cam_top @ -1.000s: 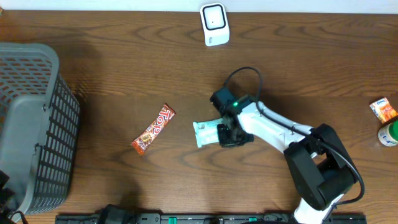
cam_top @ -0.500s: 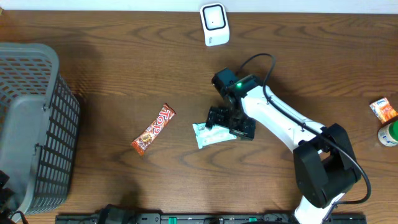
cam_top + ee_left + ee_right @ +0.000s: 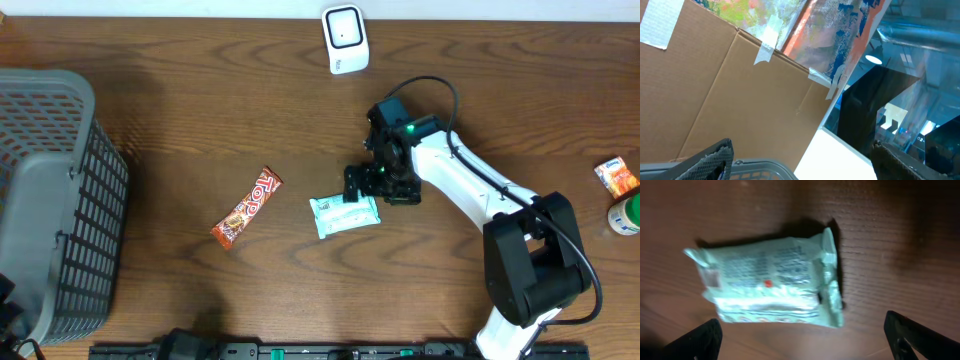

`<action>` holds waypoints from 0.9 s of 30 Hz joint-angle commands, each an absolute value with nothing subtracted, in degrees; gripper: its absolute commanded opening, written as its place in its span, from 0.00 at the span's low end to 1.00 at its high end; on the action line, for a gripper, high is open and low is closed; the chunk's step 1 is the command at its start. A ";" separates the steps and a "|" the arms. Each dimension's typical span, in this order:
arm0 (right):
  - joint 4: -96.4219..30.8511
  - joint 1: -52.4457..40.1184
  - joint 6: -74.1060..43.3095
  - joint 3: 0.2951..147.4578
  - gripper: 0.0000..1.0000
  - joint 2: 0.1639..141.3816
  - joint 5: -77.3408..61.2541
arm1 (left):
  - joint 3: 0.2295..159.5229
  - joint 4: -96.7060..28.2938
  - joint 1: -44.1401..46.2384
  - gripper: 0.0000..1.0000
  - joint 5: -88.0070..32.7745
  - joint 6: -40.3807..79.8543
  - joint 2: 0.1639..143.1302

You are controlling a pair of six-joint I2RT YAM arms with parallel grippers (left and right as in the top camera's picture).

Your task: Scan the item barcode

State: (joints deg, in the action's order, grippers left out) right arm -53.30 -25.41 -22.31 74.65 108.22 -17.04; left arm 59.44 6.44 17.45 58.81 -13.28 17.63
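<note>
A second ago the right arm (image 3: 470, 190) reached low toward centre frame, its fingers closed on the right end of the packet. Now the arm has swung up and to the right, and the right fingers (image 3: 380, 188) stand spread wide, holding nothing. The packet (image 3: 345, 214) has been let go. It lies flat on the surface (image 3: 200, 110) just below centre, still about where it was held. In the right wrist view it lies free between and beyond the two finger tips, printed side up and a bit blurred.

Counted overhead, there is one of each:
- one grey basket (image 3: 55, 200) at the left edge
- one right arm
- one white scanner (image 3: 345, 38) at top centre
- one pale green packet
- one red-orange bar (image 3: 247, 207) left of the packet, well apart from it
- one green-capped bottle (image 3: 627, 214) at the right edge
- one small orange sachet (image 3: 617, 176) just above the bottle

The scanner sits well above the packet in the frame. The arm's wrist and its cable loop stand just right of the line between them, and the fingers overlap the packet's upper right corner.

The left fingers (image 3: 710, 161) show only in the left wrist view, at the two bottom corners. They are wide apart with nothing between them, in front of taped cardboard (image 3: 740, 90).
</note>
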 commanded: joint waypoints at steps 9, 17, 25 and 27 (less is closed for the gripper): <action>-43.86 -25.87 -13.28 64.97 0.99 109.89 -21.76 | 59.13 6.70 17.54 0.88 58.92 -12.78 18.15; -41.17 -26.79 -13.34 63.09 0.61 118.67 -23.05 | 59.13 6.72 17.54 0.88 58.92 -12.78 18.15; -41.95 -26.65 -11.03 63.16 0.07 120.46 -23.05 | 59.13 6.72 17.54 0.88 58.92 -12.78 18.15; -42.06 -26.59 -11.05 63.35 0.01 119.55 -23.22 | 59.13 6.72 17.54 0.88 58.92 -12.78 18.15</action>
State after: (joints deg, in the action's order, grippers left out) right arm -41.19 -24.82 -11.81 67.51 113.95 -31.66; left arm 59.44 6.44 17.45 58.81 -13.28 17.63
